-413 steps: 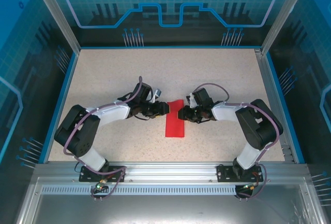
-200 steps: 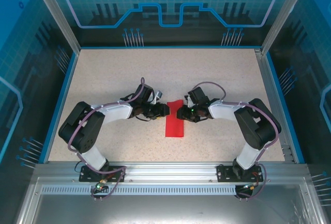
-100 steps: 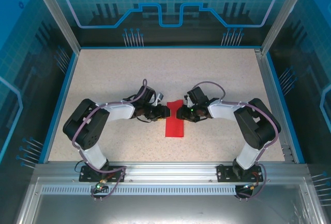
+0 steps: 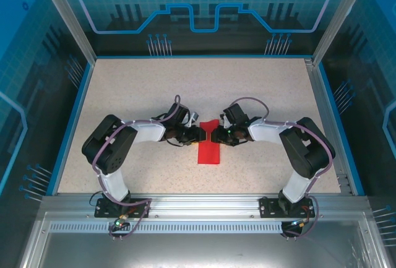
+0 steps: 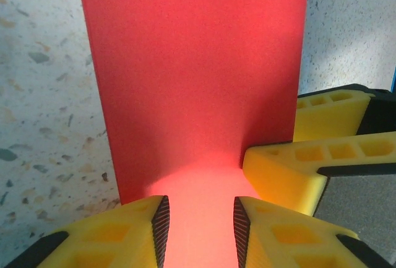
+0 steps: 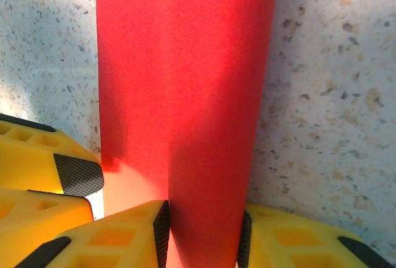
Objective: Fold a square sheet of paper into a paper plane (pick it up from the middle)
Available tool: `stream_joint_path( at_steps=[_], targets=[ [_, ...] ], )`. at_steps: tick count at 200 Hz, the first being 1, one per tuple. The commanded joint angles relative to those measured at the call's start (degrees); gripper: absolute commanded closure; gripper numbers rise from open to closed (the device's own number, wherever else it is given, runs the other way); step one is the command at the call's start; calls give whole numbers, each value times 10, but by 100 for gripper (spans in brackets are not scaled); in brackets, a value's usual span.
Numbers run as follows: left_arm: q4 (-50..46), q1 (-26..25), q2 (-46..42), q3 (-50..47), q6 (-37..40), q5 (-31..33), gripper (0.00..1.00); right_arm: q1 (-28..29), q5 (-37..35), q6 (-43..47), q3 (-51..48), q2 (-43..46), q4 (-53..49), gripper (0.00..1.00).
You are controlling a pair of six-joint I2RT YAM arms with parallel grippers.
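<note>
A: Where's the paper (image 4: 209, 150)?
B: Middle of the table (image 4: 266, 95), btwn the two arms. Narrow red strip, long axis running near to far. Near end lies flat; far end lifts a bit where the grippers meet.
A: L gripper (image 4: 199, 134)?
B: At the strip's far end, reaching in from the left. Wrist cam: pads (image 5: 162, 221) stand apart w/ paper running thru the gap. Can't tell if they pinch it.
A: R gripper (image 4: 215, 135)?
B: Opposite, tip to tip w/ the L one, just beside it. Its pads (image 6: 162, 224) sit against a raised fold of the paper, one each side. Looks clamped on it.
</note>
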State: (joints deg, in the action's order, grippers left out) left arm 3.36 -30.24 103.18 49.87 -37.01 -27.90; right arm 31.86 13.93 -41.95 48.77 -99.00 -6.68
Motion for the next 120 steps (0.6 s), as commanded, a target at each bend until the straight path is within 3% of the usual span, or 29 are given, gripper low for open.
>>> stream_joint_path(
  at_steps=[1,120],
  targets=[
    [5,-6,10,17,12,-9,64,17,-7,9,-1,-33,-6,64],
    [-48,-6,56,18,62,33,71,18,-11,12,10,-22,-18,63]
  ],
)
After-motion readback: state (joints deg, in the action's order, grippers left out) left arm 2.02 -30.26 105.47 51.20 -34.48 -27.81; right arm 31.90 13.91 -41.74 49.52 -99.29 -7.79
